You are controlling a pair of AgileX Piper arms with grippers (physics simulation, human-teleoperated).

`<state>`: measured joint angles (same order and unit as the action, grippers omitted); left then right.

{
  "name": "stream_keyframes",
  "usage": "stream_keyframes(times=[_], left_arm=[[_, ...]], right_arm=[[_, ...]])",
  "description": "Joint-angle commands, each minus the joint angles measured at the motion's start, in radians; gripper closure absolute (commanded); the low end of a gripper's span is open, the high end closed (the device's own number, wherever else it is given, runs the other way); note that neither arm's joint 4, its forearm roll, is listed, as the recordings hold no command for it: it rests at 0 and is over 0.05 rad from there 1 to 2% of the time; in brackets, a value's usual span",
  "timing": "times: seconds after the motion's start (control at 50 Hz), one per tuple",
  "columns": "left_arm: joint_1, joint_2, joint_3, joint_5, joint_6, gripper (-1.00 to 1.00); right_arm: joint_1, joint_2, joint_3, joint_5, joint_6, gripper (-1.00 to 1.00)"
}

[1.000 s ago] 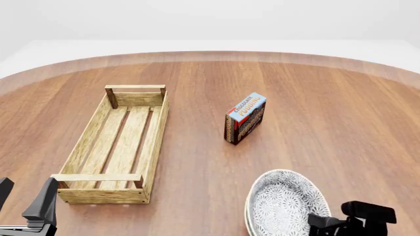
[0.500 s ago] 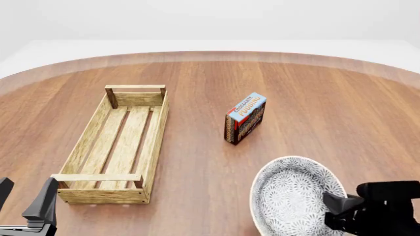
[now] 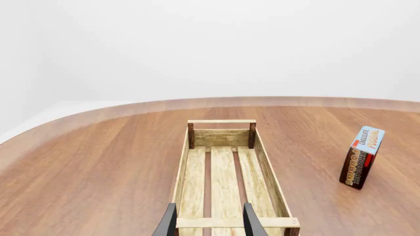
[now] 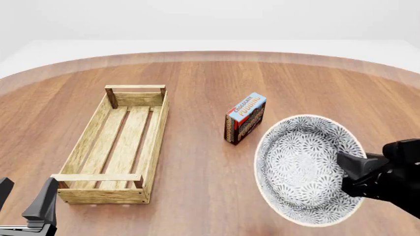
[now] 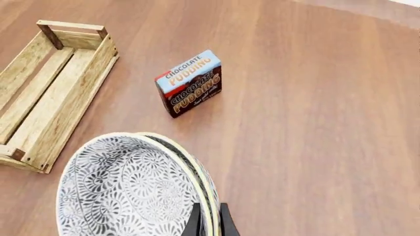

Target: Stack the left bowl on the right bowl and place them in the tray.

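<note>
Tray (image 4: 117,147) interior open, bare slats, only the raised end bars stick up. Pudding box (image 4: 245,118) stands upright on the counter (image 4: 328,93) between tray and stacked bowls (image 4: 305,169), just beside the bowls' rim. Wide bare counter strip between tray and box.
</note>
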<state>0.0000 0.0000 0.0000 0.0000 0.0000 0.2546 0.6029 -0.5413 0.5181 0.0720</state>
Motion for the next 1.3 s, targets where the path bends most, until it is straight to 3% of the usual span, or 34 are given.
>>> stream_keyframes(times=[0.02, 0.3, 0.52, 0.9, 1.3], left_arm=[[0.0, 0.0, 0.0, 0.0, 0.0, -1.0], [0.0, 0.0, 0.0, 0.0, 0.0, -1.0], [0.0, 0.0, 0.0, 0.0, 0.0, -1.0], [0.0, 0.0, 0.0, 0.0, 0.0, -1.0], [0.0, 0.0, 0.0, 0.0, 0.0, -1.0]], right_arm=[[0.031, 0.053, -0.095, -0.037, -0.021, 1.0], [0.112, 0.234, -0.246, -0.144, -0.047, 1.0], [0.201, 0.401, -0.347, -0.246, -0.014, 1.0], [0.282, 0.642, -0.542, -0.353, 0.041, 1.0], [0.358, 0.875, -0.726, -0.406, 0.068, 1.0]])
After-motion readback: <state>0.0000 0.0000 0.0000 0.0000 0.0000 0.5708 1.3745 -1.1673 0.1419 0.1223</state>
